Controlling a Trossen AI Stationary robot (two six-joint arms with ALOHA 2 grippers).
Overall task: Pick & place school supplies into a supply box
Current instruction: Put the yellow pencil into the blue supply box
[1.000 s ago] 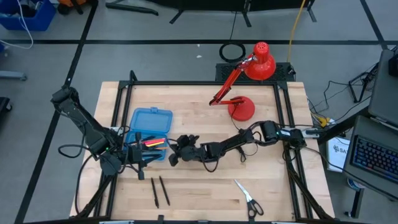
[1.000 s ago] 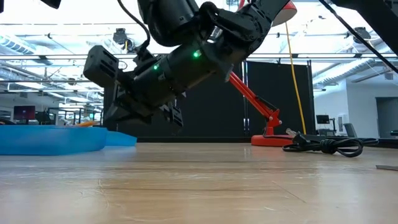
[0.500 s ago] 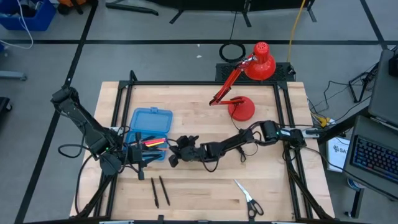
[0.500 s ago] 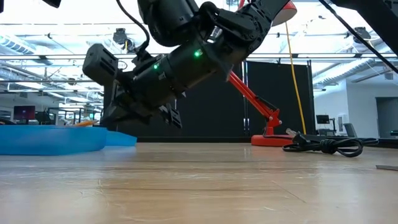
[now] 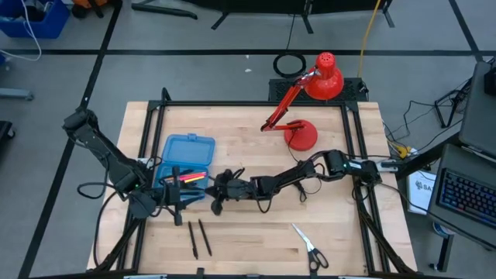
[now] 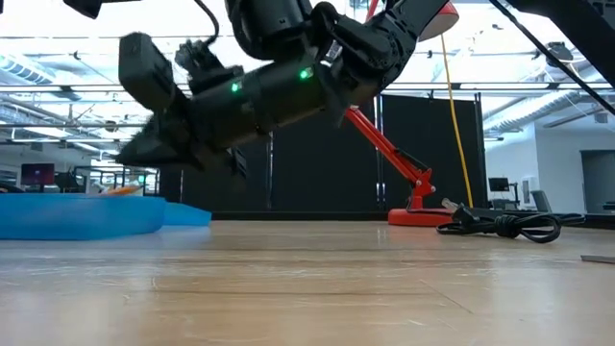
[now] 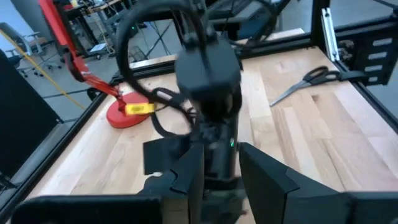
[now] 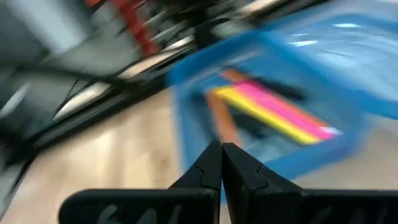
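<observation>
The blue supply box (image 5: 188,152) lies open at the table's left, with pink, yellow and orange markers (image 8: 273,112) in its tray. My right gripper (image 8: 221,163) is shut and holds nothing; it hovers just off the box's near right corner (image 5: 217,204), pointing toward it. My left gripper (image 7: 221,152) hangs by the box's near edge (image 5: 177,205) with its fingers apart, facing the right arm; I see nothing between them. Two black pens (image 5: 198,237) lie flat on the wood near the front edge. Black-handled scissors (image 5: 310,246) lie flat at the front right.
A red desk lamp (image 5: 310,101) stands at the back right on its round base (image 5: 301,136). Its black cable (image 6: 500,227) lies on the wood beside it. Bare wood shows between the pens and the scissors.
My right gripper has rolled about its wrist and tipped nearer level, its tip swinging up, while it stays shut beside the box. The left arm has kept still.
</observation>
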